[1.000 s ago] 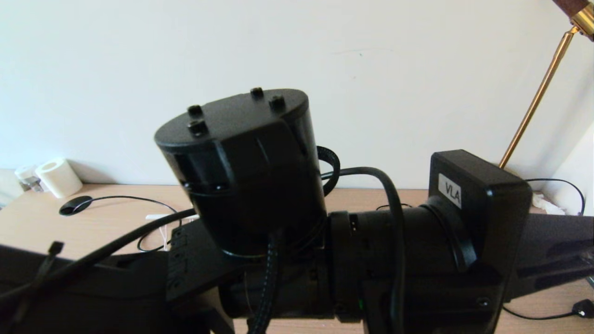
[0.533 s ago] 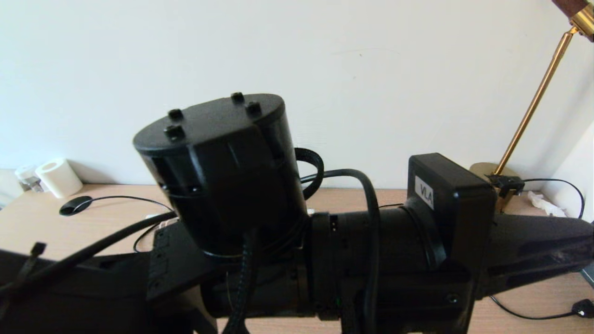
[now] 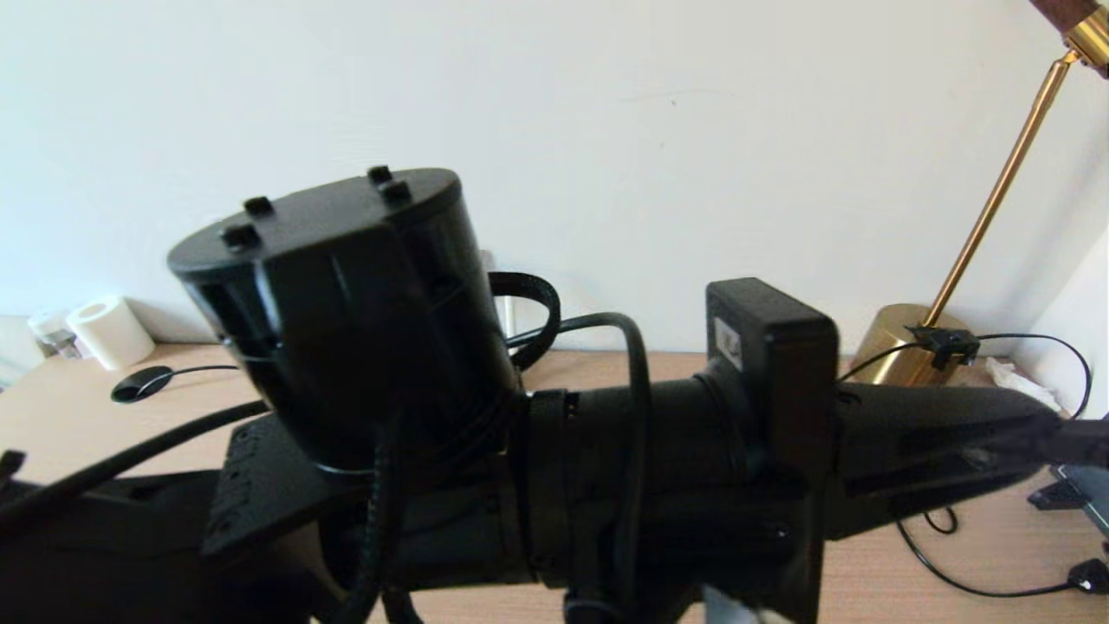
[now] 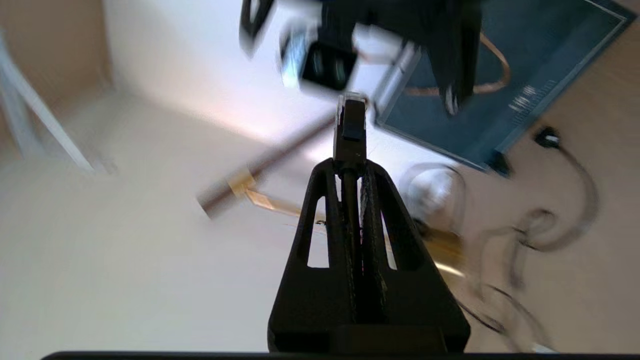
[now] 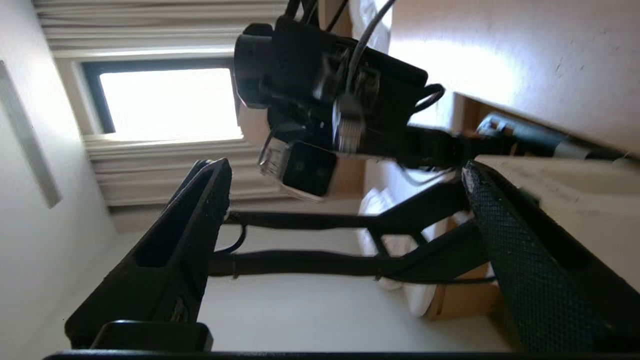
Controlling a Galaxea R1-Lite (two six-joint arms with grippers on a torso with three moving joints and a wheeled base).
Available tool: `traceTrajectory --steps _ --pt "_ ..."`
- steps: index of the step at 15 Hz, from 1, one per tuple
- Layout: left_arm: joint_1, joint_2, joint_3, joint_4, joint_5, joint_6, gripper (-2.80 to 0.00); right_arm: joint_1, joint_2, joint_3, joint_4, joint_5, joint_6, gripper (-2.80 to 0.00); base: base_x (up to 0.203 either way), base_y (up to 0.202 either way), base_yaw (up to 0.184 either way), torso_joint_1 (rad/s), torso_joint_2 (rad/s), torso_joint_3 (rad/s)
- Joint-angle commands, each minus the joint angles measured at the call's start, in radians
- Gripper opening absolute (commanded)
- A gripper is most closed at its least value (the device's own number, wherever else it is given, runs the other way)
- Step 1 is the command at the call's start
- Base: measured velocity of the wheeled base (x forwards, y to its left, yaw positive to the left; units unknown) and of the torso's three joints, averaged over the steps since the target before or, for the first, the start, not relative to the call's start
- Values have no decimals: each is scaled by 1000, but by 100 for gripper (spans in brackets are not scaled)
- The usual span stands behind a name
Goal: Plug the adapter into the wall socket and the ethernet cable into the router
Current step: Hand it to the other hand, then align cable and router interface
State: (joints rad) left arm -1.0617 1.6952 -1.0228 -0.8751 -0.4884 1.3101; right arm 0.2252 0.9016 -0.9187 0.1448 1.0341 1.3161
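While my left pincer (image 4: 351, 165) pinches the ethernet cable (image 4: 349, 120) plug, my right pincer (image 5: 345, 200) gapes empty. Swinging risks the plug slipping askew, spoiling insertion.

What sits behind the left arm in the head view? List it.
Paper roll, black disc and brass lamp base on the wooden desk. The left arm covers the desk's middle.

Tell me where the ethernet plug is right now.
In the left wrist view, the ethernet cable's plug sticks out from the shut left gripper, raised above the desk.
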Motion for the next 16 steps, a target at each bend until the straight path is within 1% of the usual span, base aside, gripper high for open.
traceTrajectory --steps 1,2,3,4,5,7,8,9,10,11,12,14,15,16 --pt "28 -30 38 -7 15 -109 -280 -8 -3 4 1 -18 -20 0 0 0 0 0 0 0" --pt "55 -39 68 -17 50 -234 -280 -14 -10 15 1 -81 -79 0 0 0 0 0 0 0" --pt "93 -42 86 -47 100 -353 -280 -15 -31 35 2 -173 -175 0 0 0 0 0 0 0" --pt "129 -40 95 -82 145 -460 -280 -16 -61 65 2 -270 -293 0 0 0 0 0 0 0" --pt "162 -38 101 -100 173 -566 -280 -16 -87 93 4 -364 -427 0 0 0 0 0 0 0" --pt "232 -44 109 -111 241 -817 -280 -16 -169 157 11 -612 -777 0 0 0 0 0 0 0" --pt "260 -44 108 -111 280 -933 -280 -16 -217 188 14 -738 -936 0 0 0 0 0 0 0" --pt "291 -45 106 -105 321 -1052 -280 -16 -282 224 16 -852 -1075 0 0 0 0 0 0 0" --pt "321 -47 107 -89 360 -1149 -280 -17 -348 258 17 -930 -1175 0 0 0 0 0 0 0" --pt "349 -48 112 -55 392 -1218 -280 -17 -409 286 18 -980 -1232 0 0 0 0 0 0 0" --pt "371 -48 115 -12 415 -1275 -280 -17 -459 308 22 -1013 -1267 0 0 0 0 0 0 0" --pt "409 -57 133 72 461 -1408 -280 -27 -531 316 82 -1048 -1292 0 0 0 0 0 0 0" --pt "432 -60 146 128 490 -1463 -280 -55 -554 310 115 -1070 -1295 0 0 0 0 0 0 0" --pt "456 -60 163 155 511 -1479 -280 -89 -566 309 125 -1084 -1296 0 0 0 0 0 0 0"
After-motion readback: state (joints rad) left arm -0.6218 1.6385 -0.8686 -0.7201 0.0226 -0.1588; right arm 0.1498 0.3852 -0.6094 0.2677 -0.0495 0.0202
